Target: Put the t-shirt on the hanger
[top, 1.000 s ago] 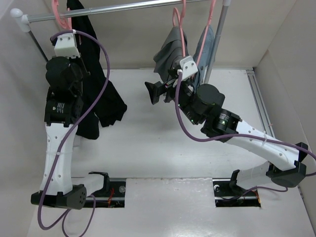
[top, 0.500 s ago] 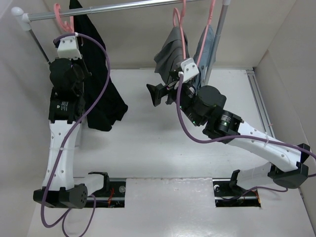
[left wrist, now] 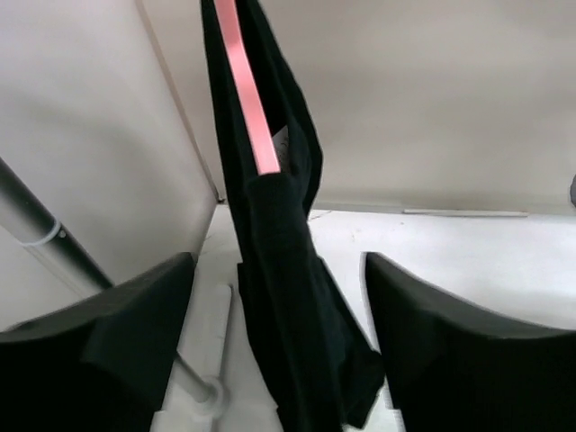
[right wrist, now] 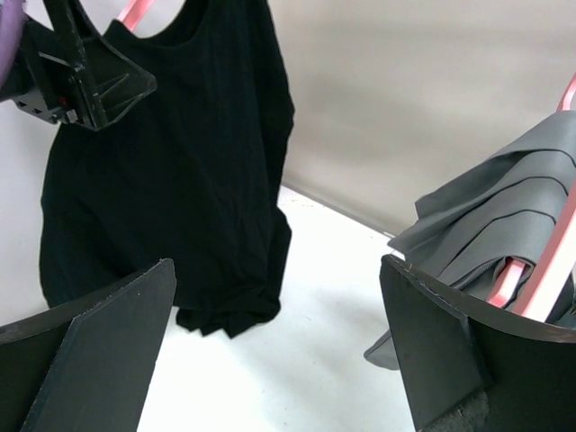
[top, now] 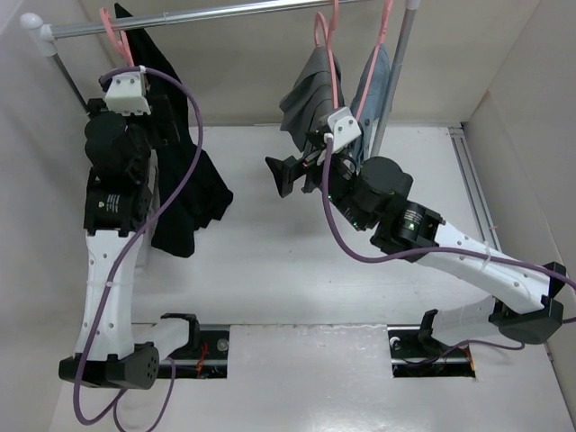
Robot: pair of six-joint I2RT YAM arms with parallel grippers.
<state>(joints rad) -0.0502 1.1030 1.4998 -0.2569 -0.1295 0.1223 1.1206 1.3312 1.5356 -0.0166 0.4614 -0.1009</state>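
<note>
The t-shirt (top: 189,193) hangs on the hanger (top: 112,27), whose hook sits over the rail (top: 225,13) at the far left. The cloth drops to a bunched hem close to the worktop (top: 270,270), and whether the hem touches it cannot be told. From above, the left arm stands in front of the shirt's upper part and hides its own fingers. The left wrist view shows them: the left hand (left wrist: 277,265) has its fingers apart, with the shirt edge-on in the gap, a pink strip of hanger showing inside the cloth, and neither finger pressing on it. That view also shows a slanted metal post (left wrist: 40,238) close at the left. The right hand (top: 286,173) is spread wide and holds nothing, out over the middle of the worktop and well apart from the shirt. Behind it a grey garment (top: 309,94) and a blue-grey garment (top: 378,76) hang from the same rail. The right wrist view alone shows the shirt's broad face and scooped neckline, one finger of the left hand just beside its shoulder, and the grey garment's folds close at the right.
</note>
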